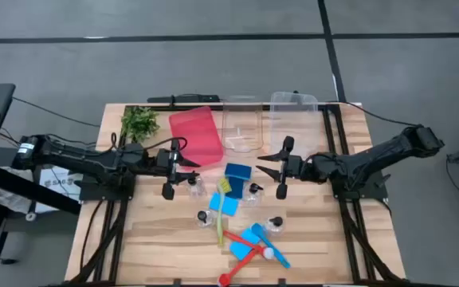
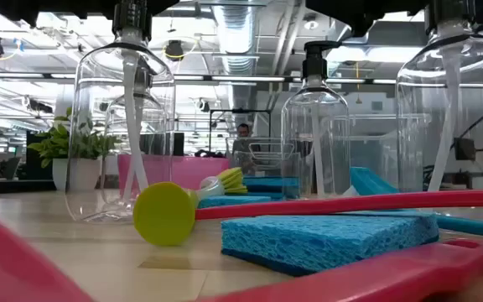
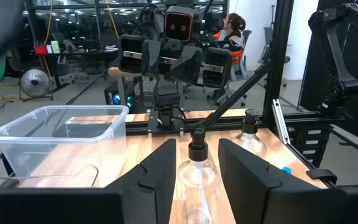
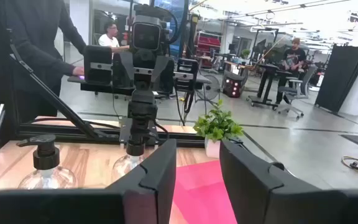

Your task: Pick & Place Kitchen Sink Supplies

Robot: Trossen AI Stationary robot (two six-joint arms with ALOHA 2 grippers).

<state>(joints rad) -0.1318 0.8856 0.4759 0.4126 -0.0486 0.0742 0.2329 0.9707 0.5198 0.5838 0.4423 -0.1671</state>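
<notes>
Left hand (image 3: 194,177) open, empty; right hand (image 4: 197,180) open, empty.

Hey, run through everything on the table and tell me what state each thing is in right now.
Left tool: open, holding nothing.
Right tool: open, holding nothing.
Pump bottles: standing upright, pump tops on.
Blue sponges: lying flat.
Brushes: lying down.
Clear bins: upright, no lids.
Plant: upright.
</notes>
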